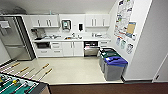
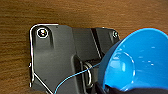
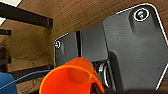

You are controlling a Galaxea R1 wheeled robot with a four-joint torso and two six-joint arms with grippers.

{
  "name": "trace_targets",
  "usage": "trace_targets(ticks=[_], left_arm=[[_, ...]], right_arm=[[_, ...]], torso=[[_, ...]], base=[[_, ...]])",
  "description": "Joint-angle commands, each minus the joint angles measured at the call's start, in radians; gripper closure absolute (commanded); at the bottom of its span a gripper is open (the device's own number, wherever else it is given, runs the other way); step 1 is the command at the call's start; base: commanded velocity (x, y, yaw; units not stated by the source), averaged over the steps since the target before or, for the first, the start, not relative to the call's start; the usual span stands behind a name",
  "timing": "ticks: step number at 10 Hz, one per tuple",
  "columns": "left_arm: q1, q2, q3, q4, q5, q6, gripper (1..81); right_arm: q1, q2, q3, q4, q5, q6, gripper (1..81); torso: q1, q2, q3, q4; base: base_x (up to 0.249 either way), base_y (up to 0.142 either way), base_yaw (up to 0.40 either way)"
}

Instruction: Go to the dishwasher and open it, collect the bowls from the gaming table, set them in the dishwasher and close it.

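Glossy blue round bowl sits at left hand, shiny orange round bowl at right hand; grip on either can't be told. Steel-fronted dishwasher stands open under far worktop.

Bright, even overhead light – soft blur, edges bowed.

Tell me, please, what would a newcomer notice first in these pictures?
Probably the two bright bowls close to the wrist cameras: a blue bowl by the left wrist and an orange bowl by the right. In the head view, the dishwasher stands open under the far counter, with a football table nearby, lower left.
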Motion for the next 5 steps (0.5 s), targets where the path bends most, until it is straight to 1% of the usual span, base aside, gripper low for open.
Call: trace_targets(ticks=[1,3,5], left_arm=[[-0.047,-0.031,0.014,0.005,0.020,0.003,81.1],[-0.047,-0.033,0.007,0.002,0.015,0.003,81.1],[-0.047,-0.033,-0.005,-0.001,-0.003,0.001,81.1]], right_arm=[[0.051,-0.015,0.016,-0.016,-0.038,-0.001,81.1],[0.051,-0.015,0.017,-0.016,-0.039,-0.001,81.1],[0.053,-0.015,0.019,-0.016,-0.039,-0.001,81.1]], torso=[[0.000,0.000,0.000,0.000],[0.000,0.000,0.000,0.000],[0.000,0.000,0.000,0.000]], base=[[0.157,0.000,0.000],[0.157,0.000,0.000],[0.157,0.000,0.000]])
